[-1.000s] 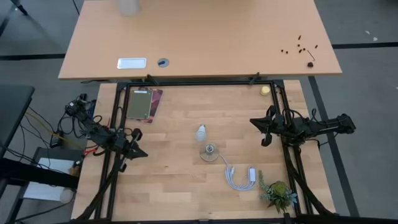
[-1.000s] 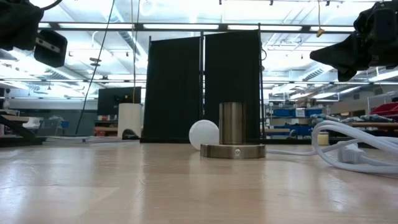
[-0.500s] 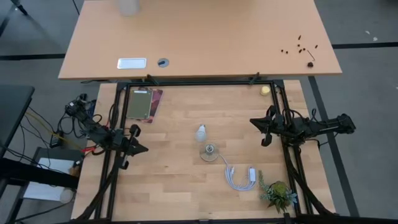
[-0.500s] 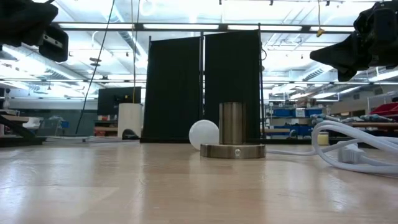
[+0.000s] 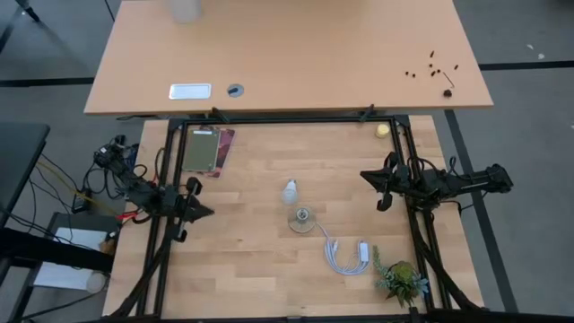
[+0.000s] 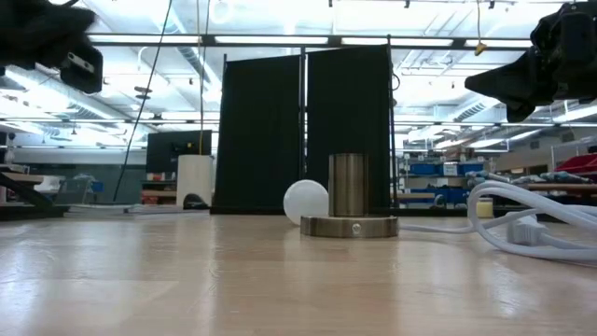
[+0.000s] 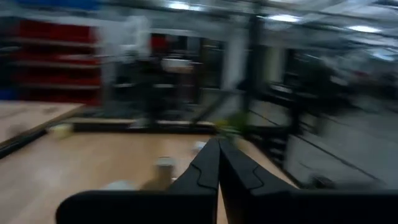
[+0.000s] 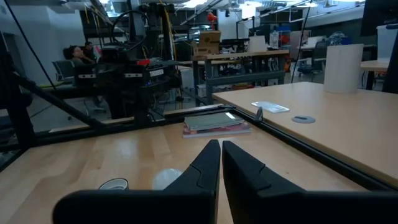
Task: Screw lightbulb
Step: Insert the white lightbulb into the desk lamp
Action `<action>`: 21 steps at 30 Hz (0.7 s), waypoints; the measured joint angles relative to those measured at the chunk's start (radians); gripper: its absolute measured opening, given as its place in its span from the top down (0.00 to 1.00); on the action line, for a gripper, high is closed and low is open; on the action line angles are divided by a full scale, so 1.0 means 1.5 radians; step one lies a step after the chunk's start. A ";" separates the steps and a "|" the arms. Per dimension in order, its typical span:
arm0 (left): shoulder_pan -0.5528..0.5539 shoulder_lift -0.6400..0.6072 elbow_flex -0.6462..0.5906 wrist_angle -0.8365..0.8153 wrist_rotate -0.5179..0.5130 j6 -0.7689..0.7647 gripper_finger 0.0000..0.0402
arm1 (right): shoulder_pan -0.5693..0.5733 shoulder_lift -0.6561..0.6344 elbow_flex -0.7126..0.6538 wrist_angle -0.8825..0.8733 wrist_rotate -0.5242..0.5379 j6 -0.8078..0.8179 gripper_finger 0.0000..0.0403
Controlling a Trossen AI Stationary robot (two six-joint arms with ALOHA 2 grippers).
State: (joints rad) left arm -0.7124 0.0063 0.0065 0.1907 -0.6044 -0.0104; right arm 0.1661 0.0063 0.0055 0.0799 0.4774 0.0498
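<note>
Pale wooden planks make up the surface (image 5: 269, 260), with the lightbulb (image 5: 290, 190) lying on its side near the centre, just beside the metal socket base (image 5: 302, 220) at about its eleven o'clock; the low view shows the two close together, whether touching cannot be told. A coiled white cable (image 5: 347, 255) lies at the base's five o'clock. The left gripper (image 5: 199, 213), at nine o'clock of the bulb and well apart from it, has swung slightly since a second ago, fingers together and holding nothing. The right gripper (image 5: 384, 199) waits at three o'clock, fingers likewise together. Judging by this, the approach is only beginning; the bulb is untouched.
</note>
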 joint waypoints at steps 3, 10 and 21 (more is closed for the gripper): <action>0.001 0.001 0.000 -0.011 -0.085 -0.013 0.96 | 0.000 0.000 0.000 0.000 0.000 0.000 0.93; 0.000 0.049 0.000 -0.014 -0.146 -0.021 0.84 | 0.000 0.000 0.000 0.000 0.000 0.000 0.93; 0.000 0.149 0.027 0.020 -0.152 -0.035 0.67 | 0.000 0.000 0.000 0.000 0.000 0.000 0.93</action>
State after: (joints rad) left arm -0.7124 0.2297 0.0469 0.2210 -0.8324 -0.0635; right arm 0.1660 0.0063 0.0058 0.0799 0.4774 0.0498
